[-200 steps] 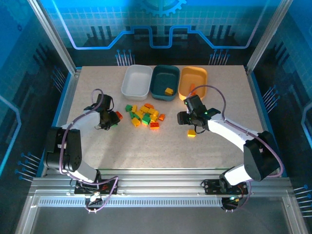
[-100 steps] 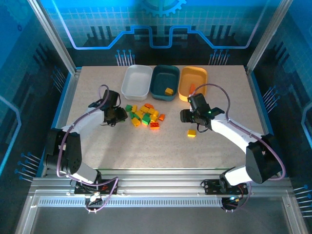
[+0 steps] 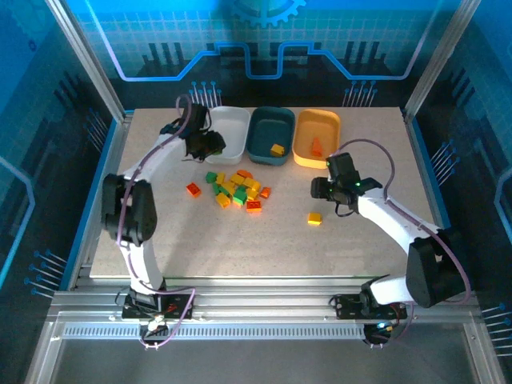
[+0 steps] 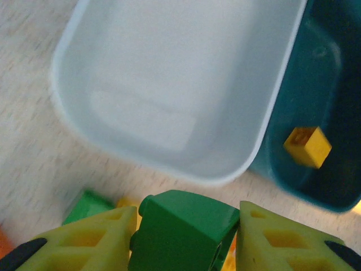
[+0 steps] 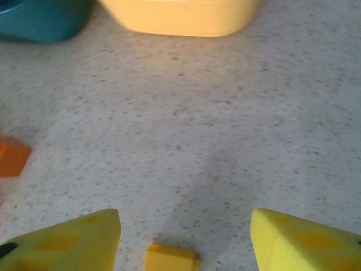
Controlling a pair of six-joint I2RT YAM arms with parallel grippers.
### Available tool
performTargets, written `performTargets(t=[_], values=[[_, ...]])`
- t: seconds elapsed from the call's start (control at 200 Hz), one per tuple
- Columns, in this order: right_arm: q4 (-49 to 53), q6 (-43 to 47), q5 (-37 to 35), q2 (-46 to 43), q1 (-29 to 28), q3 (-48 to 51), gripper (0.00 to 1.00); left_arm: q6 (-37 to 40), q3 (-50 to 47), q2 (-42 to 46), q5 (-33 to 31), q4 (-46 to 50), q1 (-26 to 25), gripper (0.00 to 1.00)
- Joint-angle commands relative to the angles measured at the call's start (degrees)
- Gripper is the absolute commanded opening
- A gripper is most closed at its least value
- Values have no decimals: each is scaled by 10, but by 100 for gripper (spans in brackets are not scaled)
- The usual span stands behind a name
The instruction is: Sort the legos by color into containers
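Fingers of my left end effector (image 4: 183,240) pinch a green lego brick (image 4: 180,226), held just beside the near rim of the white tray (image 4: 169,84). My right end effector (image 5: 185,237) is spread above the worktop (image 5: 214,130), with a yellow brick (image 5: 171,259) lying on it near the fingers. Loose legos (image 3: 236,190) sit piled on the worktop in front of the dark teal tray (image 3: 268,128) and the white tray.

Top view: tabletop (image 3: 240,248) evenly bright, lit from overhead; surrounds dim w/ blue glow at back. Short soft shadows under the arms. Left wrist cam: white tray (image 4: 169,84) soft and smeared, green brick (image 4: 180,231) close to lens, out of focus. Right wrist cam: faint grey shadow mid-table, bottom corners blurry.
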State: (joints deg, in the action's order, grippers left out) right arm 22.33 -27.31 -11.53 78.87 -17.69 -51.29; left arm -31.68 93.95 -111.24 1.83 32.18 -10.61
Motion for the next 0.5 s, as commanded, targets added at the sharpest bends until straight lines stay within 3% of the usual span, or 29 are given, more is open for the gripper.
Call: performTargets(t=[0.0, 0.235, 0.495], values=[[3, -39, 2, -24, 41, 20, 65, 29, 100, -66, 17, 59, 8, 45], [28, -44, 21, -37, 96, 21, 68, 29, 301, -227, 42, 127, 16, 46], [49, -36, 31, -76, 134, 19, 72, 20, 316, -267, 68, 110, 15, 53]])
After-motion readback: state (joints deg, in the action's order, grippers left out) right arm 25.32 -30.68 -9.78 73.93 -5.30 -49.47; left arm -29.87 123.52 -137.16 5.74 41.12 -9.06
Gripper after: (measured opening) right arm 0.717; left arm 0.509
